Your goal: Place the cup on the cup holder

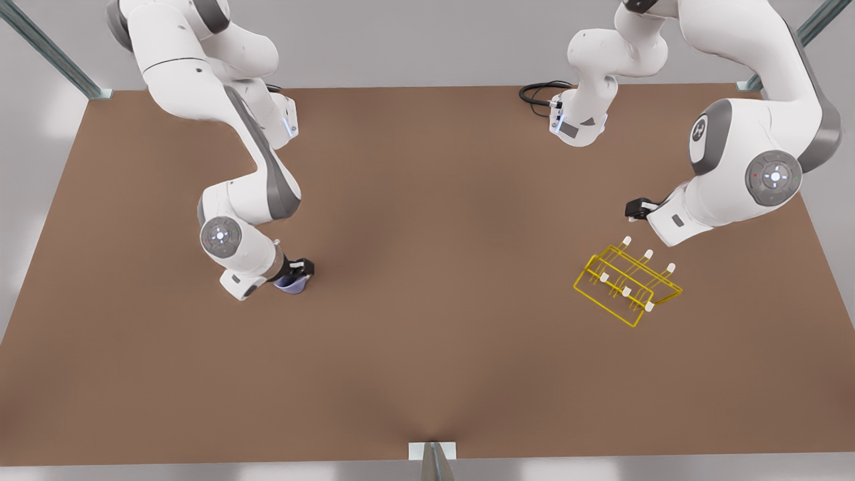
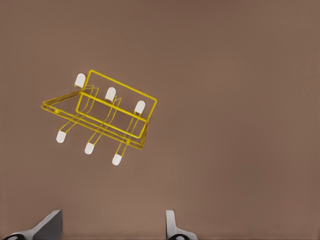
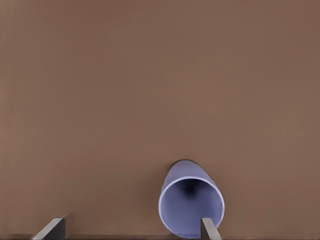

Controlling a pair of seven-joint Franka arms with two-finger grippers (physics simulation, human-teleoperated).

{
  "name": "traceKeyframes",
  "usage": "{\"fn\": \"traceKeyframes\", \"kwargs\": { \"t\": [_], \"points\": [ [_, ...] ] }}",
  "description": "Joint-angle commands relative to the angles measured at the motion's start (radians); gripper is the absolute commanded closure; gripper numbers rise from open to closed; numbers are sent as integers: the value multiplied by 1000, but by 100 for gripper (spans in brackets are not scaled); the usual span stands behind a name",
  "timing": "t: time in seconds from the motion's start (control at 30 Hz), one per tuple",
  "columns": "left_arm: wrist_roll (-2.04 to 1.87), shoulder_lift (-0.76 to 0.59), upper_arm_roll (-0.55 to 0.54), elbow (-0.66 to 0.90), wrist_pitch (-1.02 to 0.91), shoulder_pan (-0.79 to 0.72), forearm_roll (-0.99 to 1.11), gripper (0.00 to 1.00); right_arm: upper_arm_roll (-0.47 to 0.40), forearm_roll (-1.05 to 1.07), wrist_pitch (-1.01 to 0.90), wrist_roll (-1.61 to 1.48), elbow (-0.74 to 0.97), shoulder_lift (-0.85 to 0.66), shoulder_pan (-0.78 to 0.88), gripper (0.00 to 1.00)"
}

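over cup (image 3: 191,205), right gripper (image 3: 131,229) agape

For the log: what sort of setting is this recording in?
Most likely a simulated lab tabletop, not a home. A bare brown table sits in a metal frame, two white arms work over it, and it carries just the cup and the yellow cup holder.

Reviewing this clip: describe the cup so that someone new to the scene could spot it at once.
On the brown table, look to the front view's left, where the right gripper reaches down. The cup is at its fingertips, one finger at the rim. It is small, plain lavender-blue and handleless, unlike the yellow wire cup holder across the table.
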Motion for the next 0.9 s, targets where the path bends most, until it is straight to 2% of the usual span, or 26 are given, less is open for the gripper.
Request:
{"fn": "traceKeyframes", "kwargs": {
  "t": [0.0,0.33,0.63,0.87],
  "points": [
    [11,-1,0,0,-14,0,1,0,25,2,10,167,-14,-12,0,0],
    [11,-1,0,-12,-14,0,1,0,3,-12,112,170,-75,77,-3,0],
    [11,-2,0,-18,-14,0,1,0,2,-35,231,164,-149,98,-20,0],
    [11,-2,0,-18,-20,0,1,0,2,-35,234,164,-193,81,-18,0]
  ]
}}
